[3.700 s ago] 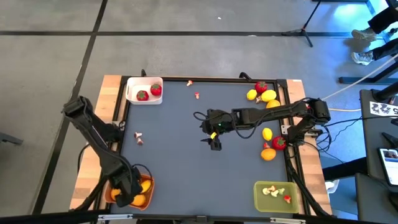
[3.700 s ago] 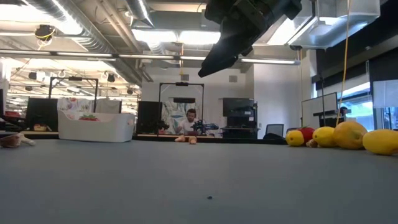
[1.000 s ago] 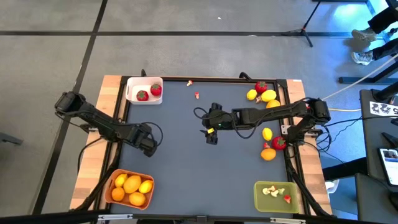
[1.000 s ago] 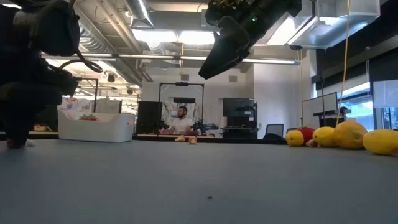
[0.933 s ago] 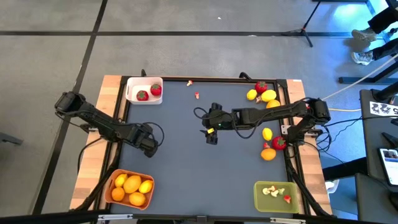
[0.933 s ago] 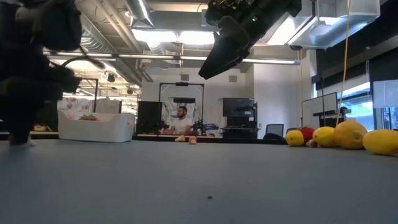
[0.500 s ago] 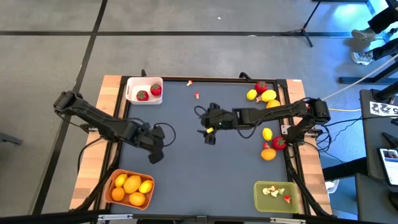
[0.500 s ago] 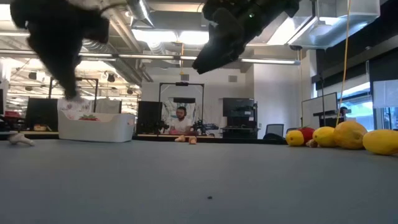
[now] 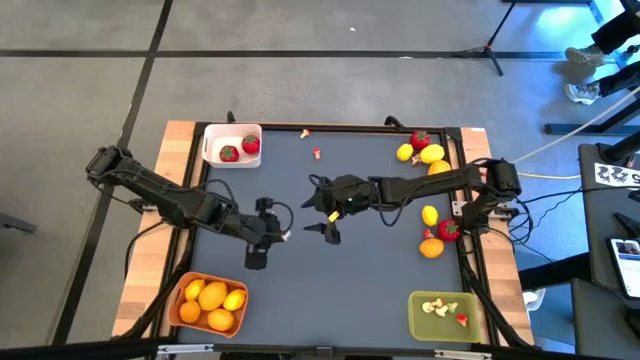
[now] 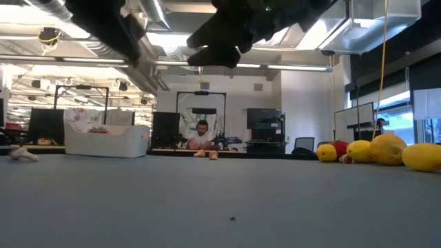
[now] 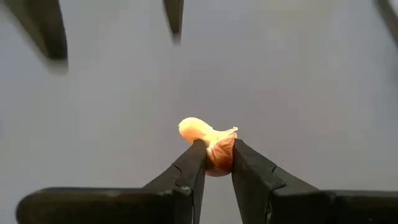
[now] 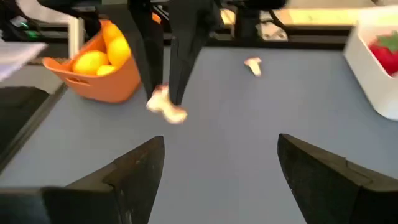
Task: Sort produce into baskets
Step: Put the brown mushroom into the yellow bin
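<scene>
My left gripper [image 11: 216, 155] hangs over the middle of the table [image 9: 330, 290], shut on a small pale bit of produce [image 11: 208, 138]. It also shows in the high view as my left gripper [image 9: 280, 235]. My right gripper [image 9: 318, 217] stands open just to its right, fingers facing it, with nothing between them [image 12: 217, 168]. The orange basket [image 9: 208, 302] at the near left holds lemons and orange citrus. The white basket [image 9: 232, 145] at the far left holds two strawberries. Pale and red bits lie in the olive-green basket [image 9: 443, 313] at the near right. My left gripper pinches the pale bit [image 12: 165, 107] between its two fingers, at their free ends only. The fingers [image 12: 186, 56] come from above and point down. The bit is lifted clear of the table, one rounded end [image 11: 189, 127] sticking out beyond the tips.
Lemons, strawberries and an orange [image 9: 430, 215] lie along the table's right side. Tiny bits [image 9: 317, 153] lie near the far edge, and another pale bit [image 12: 252, 65] lies at the left. A person [image 10: 201, 134] sits in the room behind.
My left gripper has risen from the table's left side and gone toward the right, to the middle, carrying the pale bit clear of the surface. My right gripper has shifted a little toward the left and turned toward it, staying open.
</scene>
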### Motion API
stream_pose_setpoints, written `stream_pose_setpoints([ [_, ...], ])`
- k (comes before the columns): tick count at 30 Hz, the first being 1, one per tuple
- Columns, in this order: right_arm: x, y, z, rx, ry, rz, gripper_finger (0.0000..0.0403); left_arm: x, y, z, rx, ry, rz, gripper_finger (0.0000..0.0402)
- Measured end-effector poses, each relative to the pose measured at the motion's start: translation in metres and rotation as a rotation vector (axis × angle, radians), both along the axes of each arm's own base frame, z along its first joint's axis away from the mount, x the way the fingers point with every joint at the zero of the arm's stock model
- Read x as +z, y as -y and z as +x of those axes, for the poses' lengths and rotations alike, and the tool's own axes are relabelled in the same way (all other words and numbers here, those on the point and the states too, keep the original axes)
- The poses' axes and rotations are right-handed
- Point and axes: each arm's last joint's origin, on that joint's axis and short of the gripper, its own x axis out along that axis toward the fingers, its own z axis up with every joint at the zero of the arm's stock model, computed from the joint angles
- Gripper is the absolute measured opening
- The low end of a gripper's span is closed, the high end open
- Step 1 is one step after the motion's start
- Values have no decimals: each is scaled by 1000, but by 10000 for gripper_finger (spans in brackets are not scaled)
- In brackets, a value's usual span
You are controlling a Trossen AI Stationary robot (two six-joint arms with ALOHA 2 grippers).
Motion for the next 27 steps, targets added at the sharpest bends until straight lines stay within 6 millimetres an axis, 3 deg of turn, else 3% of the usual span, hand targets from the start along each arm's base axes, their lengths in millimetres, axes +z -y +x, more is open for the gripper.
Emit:
stream_pose_setpoints([
  [9, -22, -5, 17, 130, 53, 62, 309, 6, 2, 6, -81, 84, 51, 68],
  [14, -22, -6, 18, 171, 68, 82, 304, 6, 2, 6, -93, 83, 64, 68],
  [27, -18, -8, 18, 266, 100, 123, 182, 8, -1, 9, -85, 108, 100, 68],
])
